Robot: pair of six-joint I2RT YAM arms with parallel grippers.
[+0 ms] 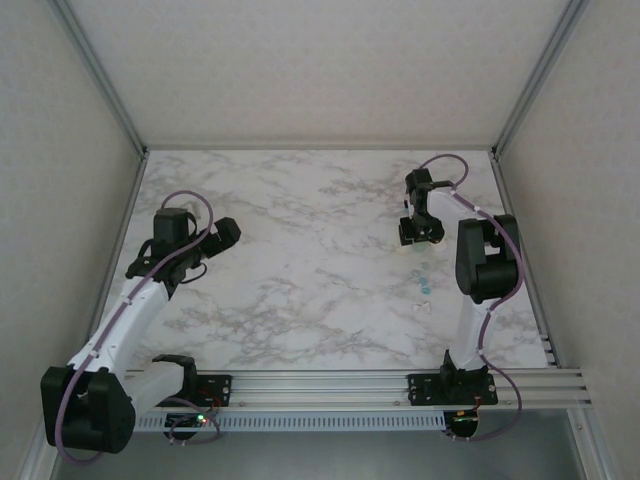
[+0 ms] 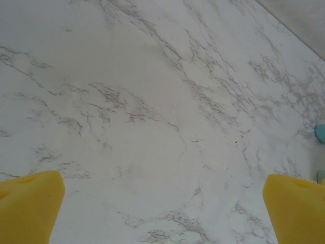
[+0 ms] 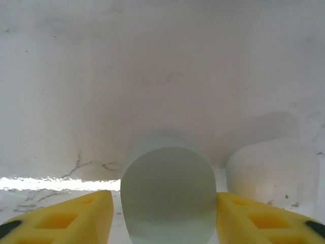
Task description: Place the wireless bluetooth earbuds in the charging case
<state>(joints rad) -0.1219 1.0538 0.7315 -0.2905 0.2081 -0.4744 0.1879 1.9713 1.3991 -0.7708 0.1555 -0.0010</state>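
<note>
The charging case (image 3: pixel 167 195), a pale green-blue rounded shell, stands between the yellow fingers of my right gripper (image 3: pixel 163 203). The right finger (image 3: pixel 244 213) touches its side. The left finger (image 3: pixel 86 213) is a narrow gap away from it, so the jaws are open around the case. In the top view the right gripper (image 1: pixel 420 233) points down at the table's right side. Two tiny teal earbuds (image 1: pixel 423 281) (image 1: pixel 425 285) lie just in front of it. My left gripper (image 2: pixel 162 213) hangs wide open over bare marble, and the earbuds (image 2: pixel 320 132) peek in at that view's right edge.
A white rounded piece (image 3: pixel 271 175) sits close to the right of the case, by the right finger. A small white bit (image 1: pixel 420 306) lies near the earbuds. The left arm (image 1: pixel 160 270) rests over the table's left side. Enclosure walls ring the marble table (image 1: pixel 300 250).
</note>
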